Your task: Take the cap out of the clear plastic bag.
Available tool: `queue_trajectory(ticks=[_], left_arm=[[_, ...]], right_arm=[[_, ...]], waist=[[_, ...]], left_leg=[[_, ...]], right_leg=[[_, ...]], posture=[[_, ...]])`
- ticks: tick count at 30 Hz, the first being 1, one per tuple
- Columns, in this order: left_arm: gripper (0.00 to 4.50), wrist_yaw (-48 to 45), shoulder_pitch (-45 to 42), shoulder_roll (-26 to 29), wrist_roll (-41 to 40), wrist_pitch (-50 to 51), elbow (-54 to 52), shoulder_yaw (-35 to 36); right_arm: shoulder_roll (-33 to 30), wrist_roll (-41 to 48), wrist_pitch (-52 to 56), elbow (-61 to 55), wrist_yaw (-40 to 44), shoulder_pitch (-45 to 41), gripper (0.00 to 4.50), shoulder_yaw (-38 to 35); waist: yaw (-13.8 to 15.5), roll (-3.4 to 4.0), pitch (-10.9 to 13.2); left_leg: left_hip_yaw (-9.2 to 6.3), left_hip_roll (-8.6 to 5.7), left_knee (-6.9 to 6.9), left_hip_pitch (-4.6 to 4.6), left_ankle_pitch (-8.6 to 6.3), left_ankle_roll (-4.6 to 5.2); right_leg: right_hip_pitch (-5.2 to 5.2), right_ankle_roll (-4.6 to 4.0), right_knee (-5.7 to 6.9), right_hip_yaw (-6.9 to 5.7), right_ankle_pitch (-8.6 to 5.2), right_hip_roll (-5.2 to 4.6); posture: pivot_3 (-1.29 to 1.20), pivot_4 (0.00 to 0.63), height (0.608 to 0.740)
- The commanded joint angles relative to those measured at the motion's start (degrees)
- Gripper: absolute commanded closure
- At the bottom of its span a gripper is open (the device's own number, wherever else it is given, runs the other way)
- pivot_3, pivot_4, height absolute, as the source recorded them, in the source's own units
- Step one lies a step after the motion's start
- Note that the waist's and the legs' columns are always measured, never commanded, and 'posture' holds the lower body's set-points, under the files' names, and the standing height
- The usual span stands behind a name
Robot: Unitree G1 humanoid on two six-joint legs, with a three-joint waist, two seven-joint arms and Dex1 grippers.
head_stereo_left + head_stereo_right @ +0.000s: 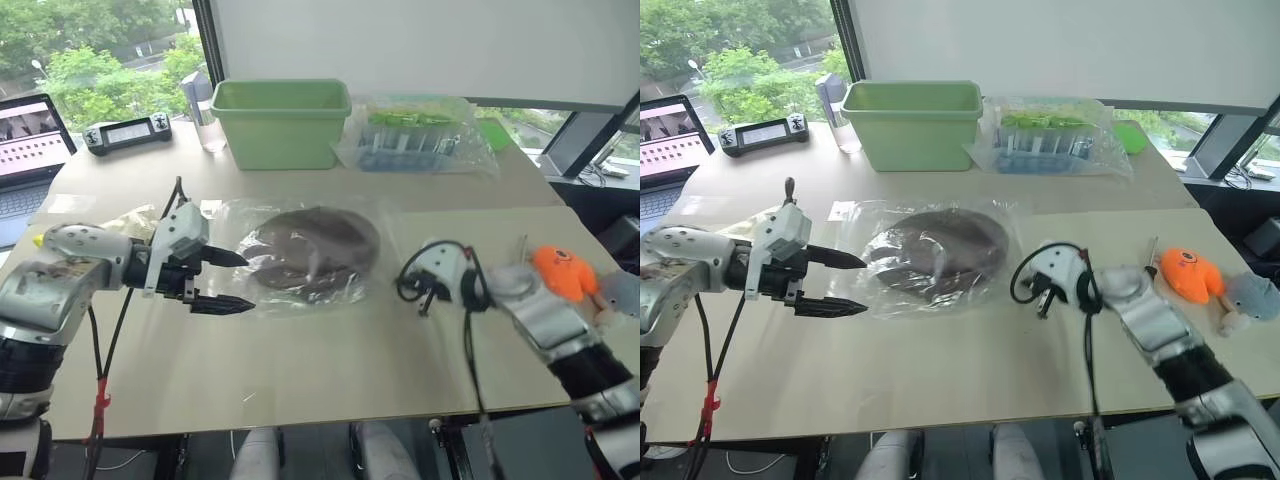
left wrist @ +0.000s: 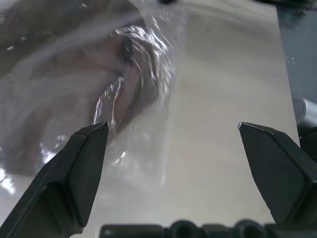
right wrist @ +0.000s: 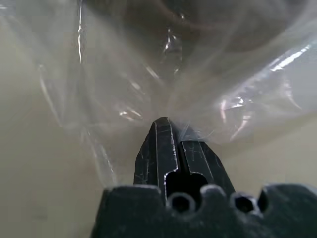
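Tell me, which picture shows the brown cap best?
The left eye view: the whole cap lies flat inside the clear bag, on the table. The right eye view shows the same. The left wrist view gives a brown smear behind plastic; the right wrist view, a dark edge.

The left arm reaches in from the left side, and the left gripper [image 1: 228, 280] points sideways toward the middle with its two black fingers [image 2: 74, 168] spread wide apart, one above the other. The right arm comes in from the right side with its wrist bent toward the middle. The right gripper [image 3: 168, 130] has its two fingers pressed tight together, and their tips touch the edge of the clear plastic bag [image 3: 124, 84].
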Motion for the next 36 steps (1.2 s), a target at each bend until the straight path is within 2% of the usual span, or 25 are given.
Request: queue_trajectory(ticks=[1,5,9,12,16,17,20,23,25,27,29,31,33,35,36], left_arm=[[0.00,-1.19,-3.02,-1.07,0.90,-1.03,1.35,-1.38],[0.00,-1.79,-4.75,-2.63,1.42,-1.44,2.22,-3.18],[0.00,-2.17,-5.82,-3.75,1.75,-1.39,2.60,-4.07],[0.00,-2.27,-6.48,-4.11,1.62,-0.71,2.30,-4.38],[0.00,-2.03,-7.77,-4.95,1.21,0.82,1.29,-5.14],[0.00,-1.83,-8.18,-5.34,1.13,1.27,1.03,-5.45],[0.00,-1.87,-8.67,-5.77,1.13,2.02,0.48,-5.98],[0.00,-1.70,-9.36,-6.06,1.02,3.09,-0.11,-6.40],[0.00,-1.45,-9.88,-6.31,0.96,3.83,-0.75,-6.62],[0.00,-0.30,-11.28,-7.37,1.14,4.65,-0.70,-6.76],[0.00,1.49,-12.58,-8.79,1.53,4.79,0.68,-6.17],[0.00,4.05,-14.20,-10.07,1.51,5.93,1.57,-5.09],[0.00,7.04,-15.80,-10.89,1.32,7.90,1.17,-3.82],[0.00,9.92,-17.69,-11.66,0.86,10.34,0.02,-2.81],[0.00,10.63,-18.61,-11.90,0.76,11.12,0.40,-2.63]], right_arm=[[3.05,-14.09,-21.46,20.21,-7.82,-12.51,4.47,2.50],[8.52,-22.57,-35.28,38.00,-19.53,-22.47,4.47,4.13],[12.86,-28.52,-42.19,47.60,-32.11,-26.58,4.47,4.32],[13.71,-31.70,-44.49,50.52,-38.49,-27.10,3.72,4.05],[10.16,-36.53,-44.68,50.35,-50.83,-25.73,2.45,2.93],[8.20,-37.57,-44.01,49.88,-54.65,-23.82,2.23,2.28],[3.71,-38.28,-41.55,47.55,-62.09,-17.09,1.11,-0.35],[0.36,-35.15,-38.58,41.81,-64.48,-9.36,0.08,-6.02],[0.29,-28.42,-35.54,35.91,-59.20,-2.31,0.03,-11.57],[3.27,-15.71,-30.30,25.70,-51.41,7.06,0.03,-19.39],[7.77,-2.36,-21.46,11.53,-42.04,14.71,0.03,-23.57],[12.29,13.51,-8.23,-4.81,-34.63,20.94,0.03,-25.41],[16.47,30.49,6.65,-18.77,-34.16,24.42,0.03,-27.50],[20.05,47.15,20.34,-26.71,-38.70,25.31,0.03,-28.98],[21.34,52.37,24.77,-28.79,-40.43,25.20,0.03,-29.17]], waist=[[-0.24,0.01,0.01],[-0.58,0.01,0.02],[-0.86,0.01,0.03],[-0.88,0.02,0.03],[-0.81,0.04,0.04],[-0.72,0.04,0.04],[0.08,0.02,0.03],[0.23,0.01,0.03],[-0.26,0.02,0.04],[-0.76,0.02,0.03],[-1.38,0.01,0.04],[-1.78,0.01,0.04],[-2.13,0.05,0.07],[-2.04,0.14,0.12],[-1.86,0.14,0.12]], left_leg=[[0.01,0.00,0.00,0.02,0.00,0.00],[0.06,0.00,-0.12,-0.06,0.02,-0.02],[0.01,-0.01,-0.39,-0.11,0.02,-0.02],[-0.01,-0.08,-0.44,-0.19,0.02,-0.02],[-0.03,-0.18,-0.34,-0.30,0.02,-0.02],[-0.04,-0.18,-0.32,-0.30,0.02,-0.03],[-0.11,-0.19,-0.29,-0.27,0.04,-0.05],[-0.15,-0.19,-0.28,-0.22,0.04,-0.04],[-0.08,-0.21,-0.26,-0.21,0.04,-0.04],[-0.05,-0.17,-0.26,-0.04,0.04,-0.03],[-0.13,-0.10,-0.28,0.30,0.03,-0.01],[-0.16,-0.07,-0.28,0.70,0.02,0.01],[-0.15,-0.06,-0.16,0.86,0.03,0.02],[-0.09,-0.09,-0.13,1.03,0.04,0.02],[-0.10,-0.09,-0.13,1.05,0.04,0.03]], right_leg=[[0.00,0.03,0.01,0.01,0.02,0.01],[-0.17,0.28,0.07,0.09,0.20,0.03],[-0.28,0.14,0.08,0.12,0.15,0.05],[-0.33,-0.10,0.07,0.12,0.30,-0.02],[-0.35,0.02,0.04,0.12,0.27,-0.09],[-0.35,0.09,0.04,0.12,0.24,-0.09],[-0.30,0.23,0.07,0.08,0.15,-0.07],[-0.20,0.22,0.05,0.06,0.13,-0.07],[-0.21,0.25,0.07,0.15,0.15,-0.08],[-0.12,0.28,0.13,0.23,0.15,-0.03],[0.31,0.30,0.10,0.18,0.10,0.06],[0.64,0.28,0.17,0.20,0.08,0.10],[0.63,0.25,0.49,0.33,0.07,0.14],[0.63,0.07,0.75,0.45,-0.04,0.11],[0.64,-0.19,0.79,0.47,-0.19,0.12]], posture=[[0.00,0.150,0.737],[0.00,0.150,0.737],[0.00,0.150,0.737],[0.00,0.150,0.737],[0.00,0.150,0.737],[0.00,0.150,0.737],[0.00,0.150,0.737],[0.00,0.150,0.737],[0.00,0.150,0.737],[0.00,0.150,0.737],[0.00,0.150,0.737],[0.00,0.150,0.737],[0.00,0.150,0.737],[0.00,0.150,0.737],[0.00,0.150,0.737]])
